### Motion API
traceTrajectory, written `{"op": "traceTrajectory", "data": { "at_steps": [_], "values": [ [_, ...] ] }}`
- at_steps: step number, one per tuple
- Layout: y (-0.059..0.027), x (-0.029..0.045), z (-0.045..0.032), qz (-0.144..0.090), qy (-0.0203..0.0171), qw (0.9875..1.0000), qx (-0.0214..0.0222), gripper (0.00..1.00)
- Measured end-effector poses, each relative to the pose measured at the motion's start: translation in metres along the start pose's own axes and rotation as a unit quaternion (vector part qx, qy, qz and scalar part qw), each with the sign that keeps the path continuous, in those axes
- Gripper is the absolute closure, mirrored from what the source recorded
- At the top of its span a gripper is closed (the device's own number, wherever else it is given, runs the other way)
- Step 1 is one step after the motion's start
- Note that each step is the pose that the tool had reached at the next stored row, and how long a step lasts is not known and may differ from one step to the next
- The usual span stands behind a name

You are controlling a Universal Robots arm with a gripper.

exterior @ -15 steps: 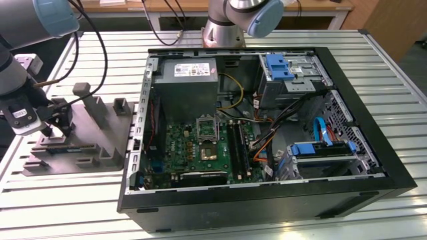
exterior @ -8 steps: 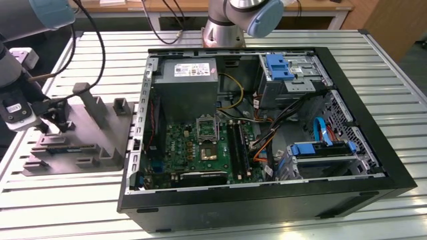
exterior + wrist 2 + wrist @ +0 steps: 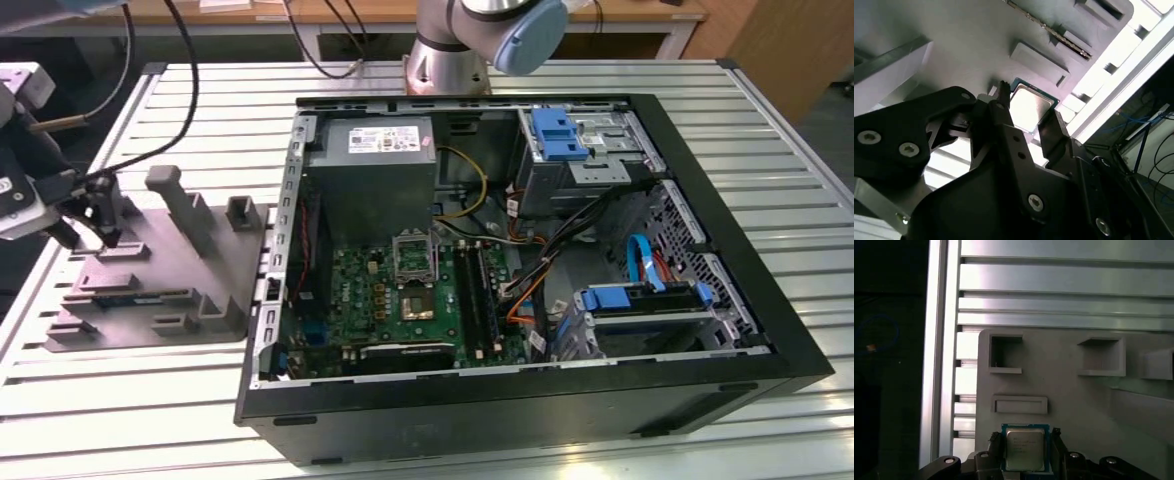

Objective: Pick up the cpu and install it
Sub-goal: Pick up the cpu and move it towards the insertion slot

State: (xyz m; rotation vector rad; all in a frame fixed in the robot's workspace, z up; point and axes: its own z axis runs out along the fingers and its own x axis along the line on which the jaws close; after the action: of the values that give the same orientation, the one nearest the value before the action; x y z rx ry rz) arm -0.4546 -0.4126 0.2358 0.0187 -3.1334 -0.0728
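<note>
The cpu is a small square chip with a pale metal top and a green rim. It is held above the grey plastic block, and it shows again in the second wrist view. My gripper straddles it, its two black fingers pressed to opposite edges of the chip. In the exterior view my gripper hangs low over the block's side toward the exterior view's left. The open computer case holds the green motherboard, with the silver socket frame near its middle.
The grey block has upright posts and several pockets close around my gripper. A grey power-supply box and loose cables crowd the case around the socket. Ribbed aluminium table slats lie under everything.
</note>
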Motion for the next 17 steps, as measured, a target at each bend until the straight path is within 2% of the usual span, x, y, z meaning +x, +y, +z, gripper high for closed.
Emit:
{"op": "traceTrajectory", "data": {
  "at_steps": [17],
  "values": [
    [0.0036,0.0006,-0.0771,0.000,0.0001,1.0000,0.0000,0.53]
  ]
}}
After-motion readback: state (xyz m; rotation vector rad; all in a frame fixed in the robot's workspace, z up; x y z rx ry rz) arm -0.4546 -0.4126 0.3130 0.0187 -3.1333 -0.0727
